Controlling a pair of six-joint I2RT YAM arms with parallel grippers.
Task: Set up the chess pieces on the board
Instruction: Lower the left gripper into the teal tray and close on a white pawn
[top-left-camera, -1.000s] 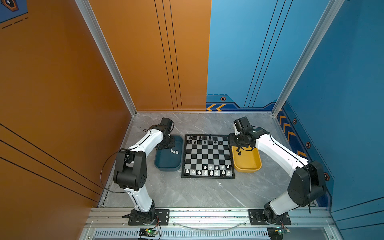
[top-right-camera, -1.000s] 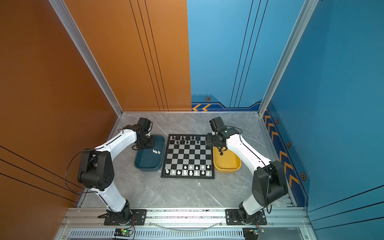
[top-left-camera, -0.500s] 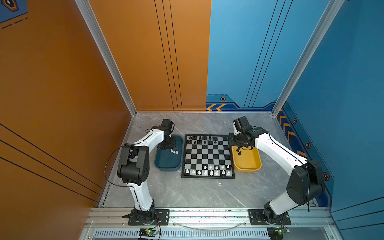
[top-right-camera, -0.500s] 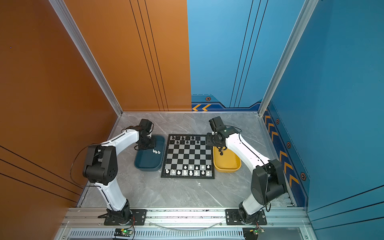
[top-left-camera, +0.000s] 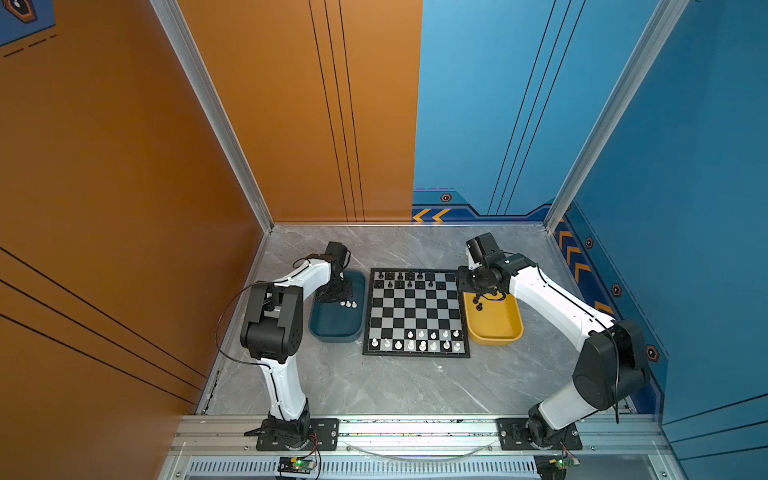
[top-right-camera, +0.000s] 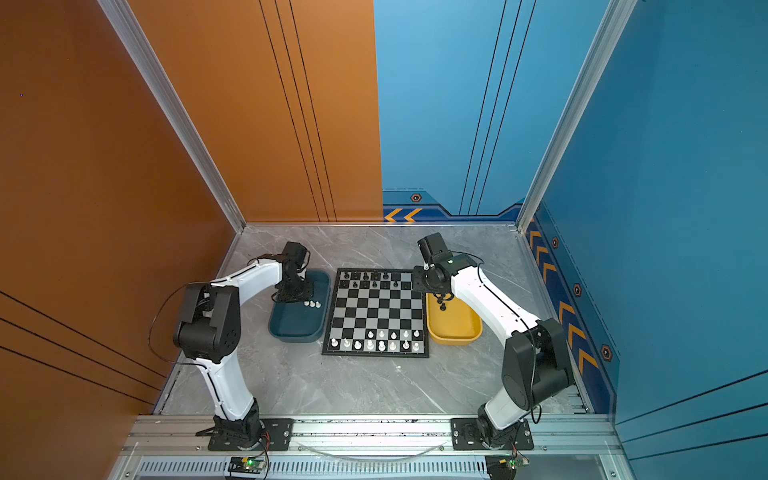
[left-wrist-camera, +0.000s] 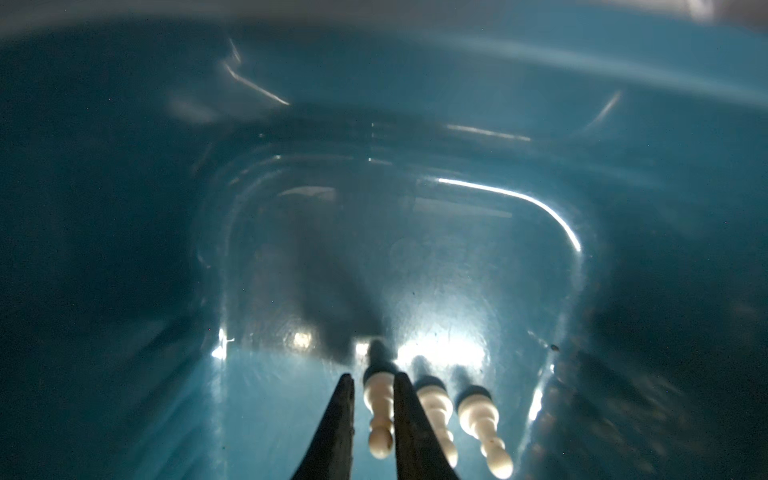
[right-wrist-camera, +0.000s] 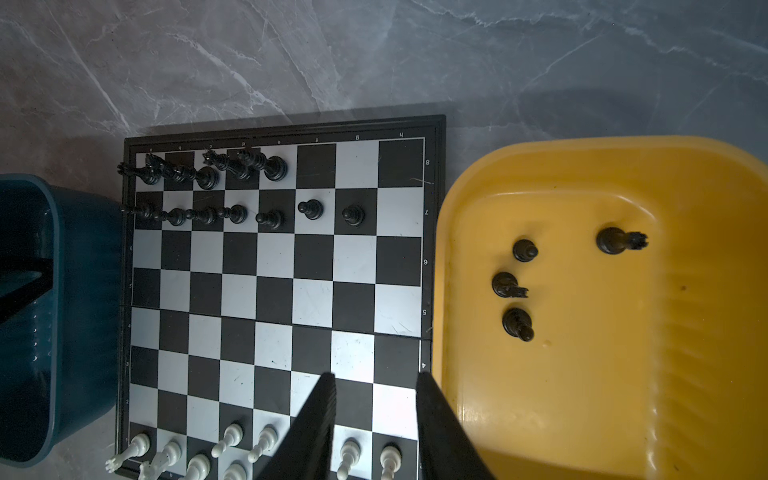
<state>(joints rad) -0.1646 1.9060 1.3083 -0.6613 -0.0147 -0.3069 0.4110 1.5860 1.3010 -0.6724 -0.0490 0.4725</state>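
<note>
The board (top-left-camera: 415, 311) (top-right-camera: 376, 311) (right-wrist-camera: 274, 291) holds black chess pieces (top-left-camera: 401, 279) on its two far rows and white ones (top-left-camera: 419, 340) on its two near rows. My left gripper (top-left-camera: 338, 300) (top-right-camera: 301, 300) (left-wrist-camera: 374, 375) is down inside the dark blue tray (top-left-camera: 336, 328). Its jaws straddle a white pawn (left-wrist-camera: 378, 399): one finger touches it and a thin gap shows at the other. Two more white pawns (left-wrist-camera: 434, 403) (left-wrist-camera: 478, 409) stand beside it. My right gripper (top-left-camera: 469, 286) (right-wrist-camera: 376, 376) hangs open and empty above the board's right edge.
A yellow tray (top-left-camera: 494, 328) (top-right-camera: 455, 332) (right-wrist-camera: 582, 395) right of the board holds several black pieces (right-wrist-camera: 517, 323) (top-left-camera: 479, 307). The blue tray's wall (right-wrist-camera: 62, 291) stands close against the board's left side. Grey marble tabletop (top-left-camera: 395, 386) lies in front of the board.
The left arm's elbow has shifted a little while its gripper came down into the blue tray by the white pawns. The right arm has hardly moved.
</note>
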